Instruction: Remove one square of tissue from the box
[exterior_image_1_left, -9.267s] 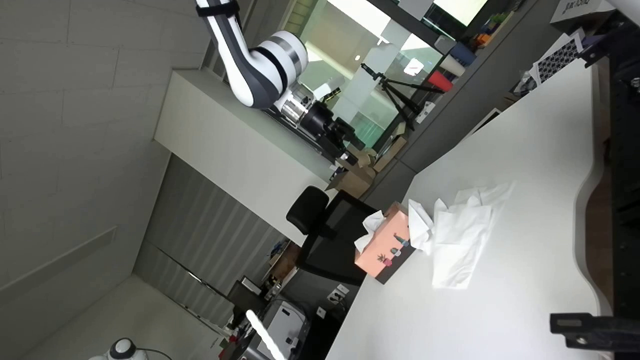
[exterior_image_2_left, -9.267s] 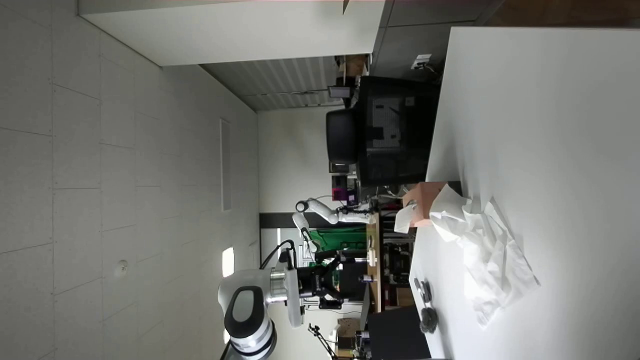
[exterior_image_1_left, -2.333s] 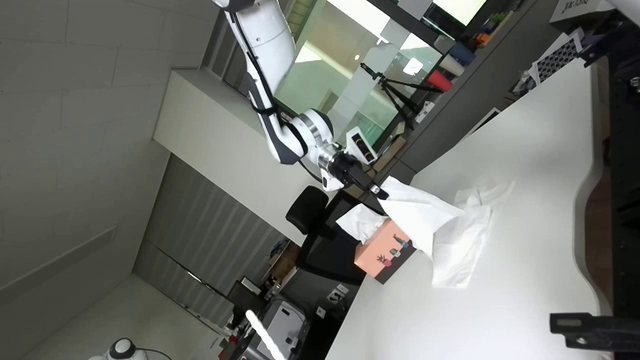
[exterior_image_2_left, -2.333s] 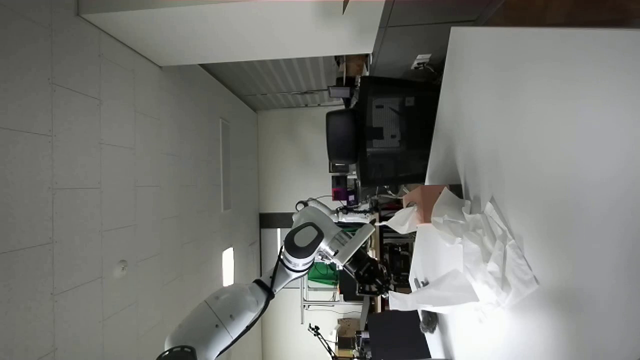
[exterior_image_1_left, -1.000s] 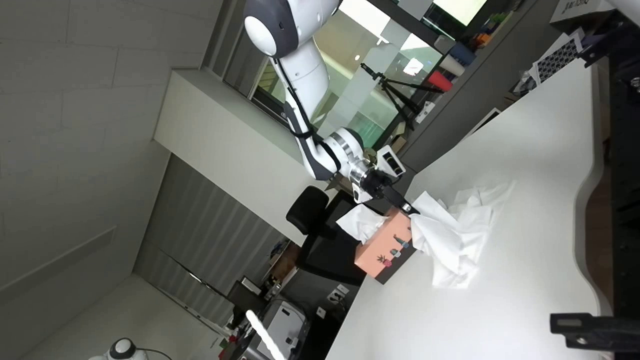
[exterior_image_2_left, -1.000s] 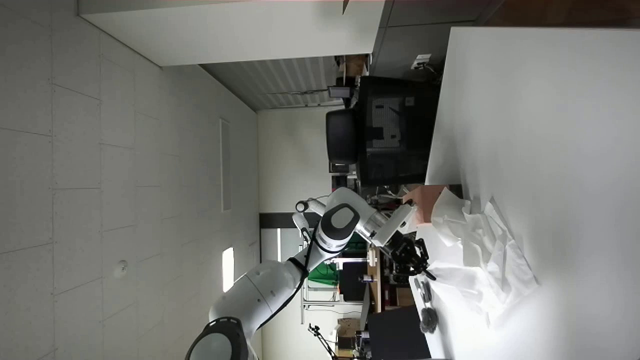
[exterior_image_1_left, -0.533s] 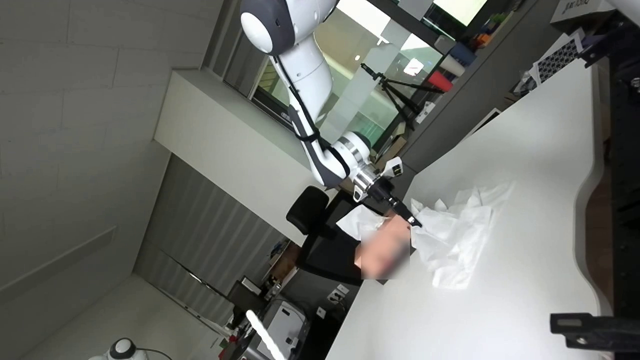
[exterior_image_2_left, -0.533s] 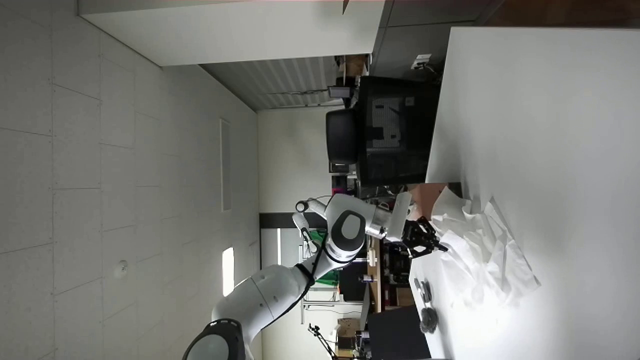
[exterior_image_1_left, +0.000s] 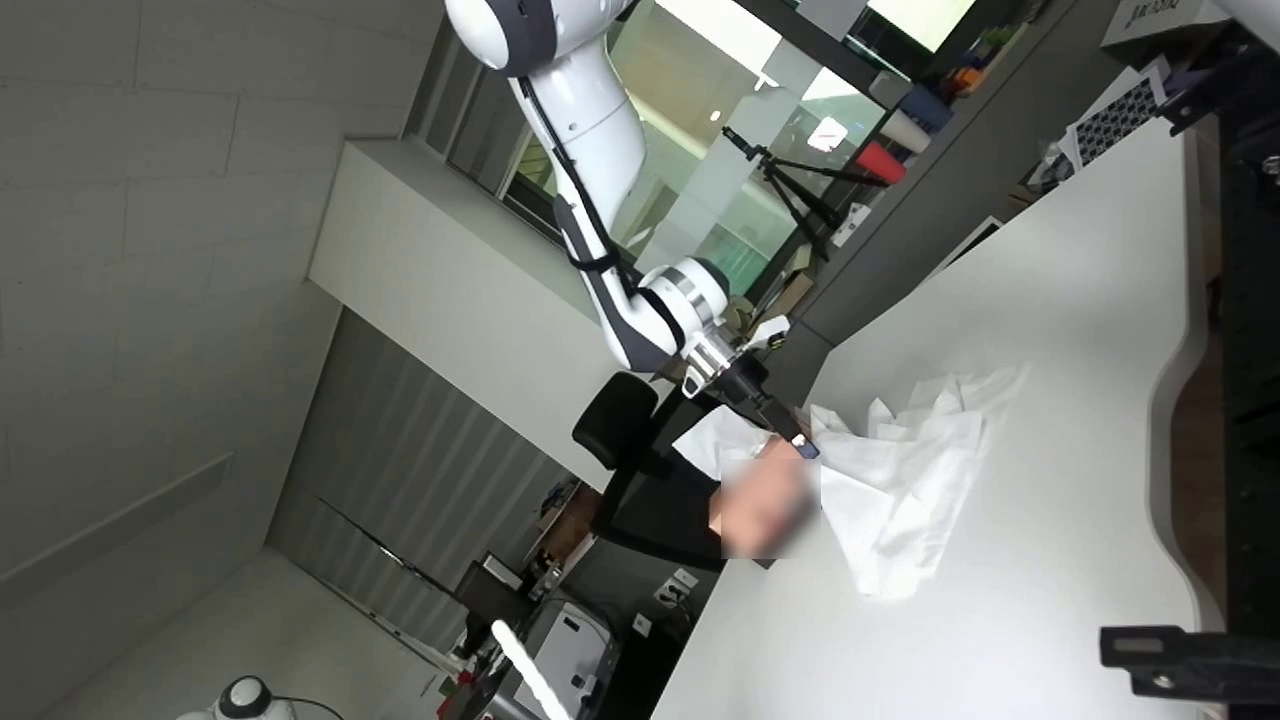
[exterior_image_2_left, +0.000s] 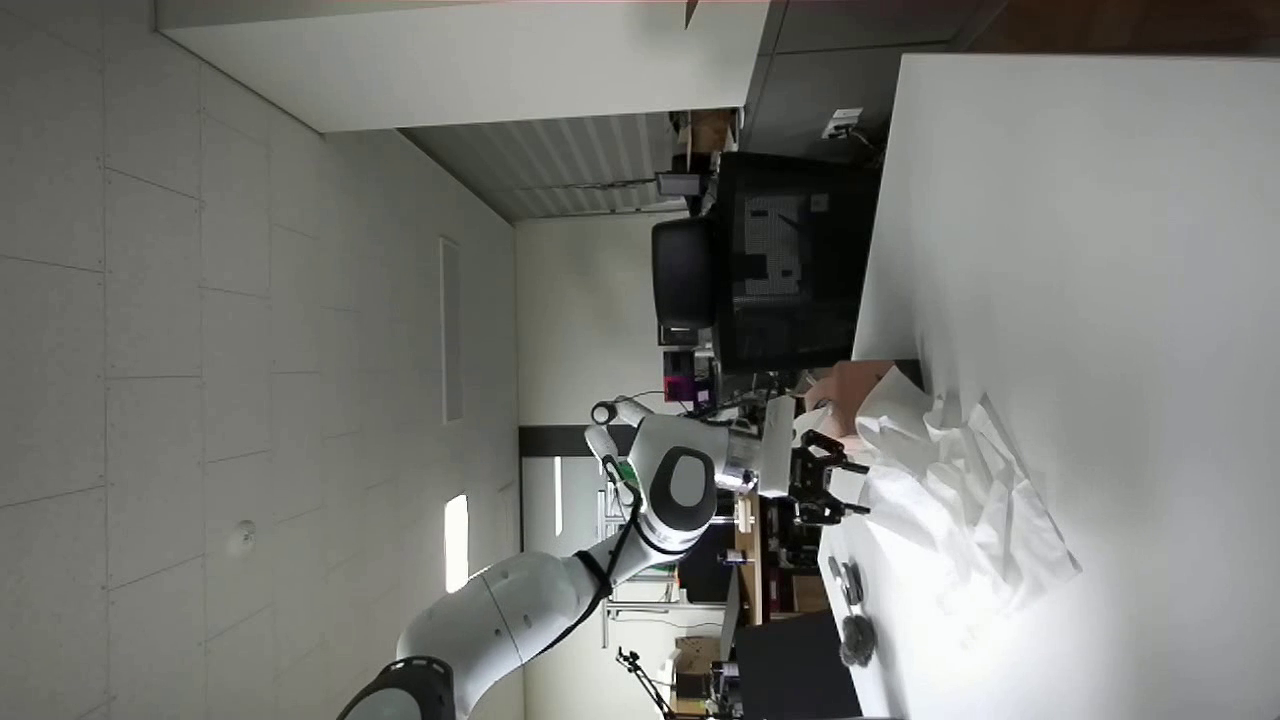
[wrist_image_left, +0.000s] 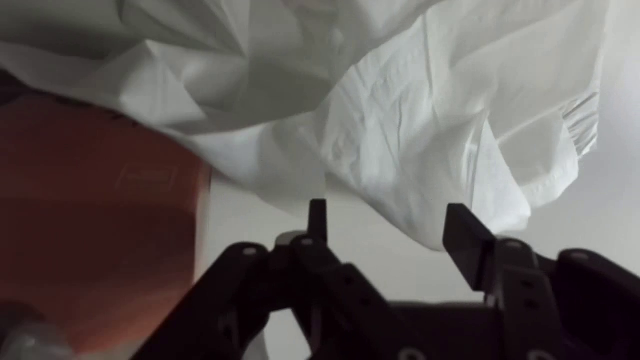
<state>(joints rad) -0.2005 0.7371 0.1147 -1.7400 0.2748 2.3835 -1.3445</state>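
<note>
The pink-salmon tissue box (exterior_image_1_left: 750, 515) stands on the table near its edge; it also shows in an exterior view (exterior_image_2_left: 850, 388) and at the left of the wrist view (wrist_image_left: 105, 225). A white tissue sticks out of its opening (exterior_image_1_left: 715, 442). Loose white tissue sheets (exterior_image_1_left: 910, 480) lie crumpled beside the box, also in an exterior view (exterior_image_2_left: 985, 520). I cannot tell the sheets apart. My gripper (exterior_image_1_left: 806, 448) is open and low beside the box, also in an exterior view (exterior_image_2_left: 864, 490). In the wrist view, its fingers (wrist_image_left: 387, 220) are wide apart, with tissue (wrist_image_left: 395, 135) beyond them, not gripped.
The white table (exterior_image_1_left: 1060, 290) carries the box and sheets. A black chair (exterior_image_2_left: 780, 265) stands by the table edge, behind the box. A dark fuzzy item (exterior_image_2_left: 856, 640) lies near the table edge. A black metal bracket (exterior_image_1_left: 1165, 665) is at the table's opposite side.
The gripper held a tissue sheet up over the loose sheets, then lowered it. It has since opened and let go. The sheet lies on the others, and the gripper has drawn back slightly.
</note>
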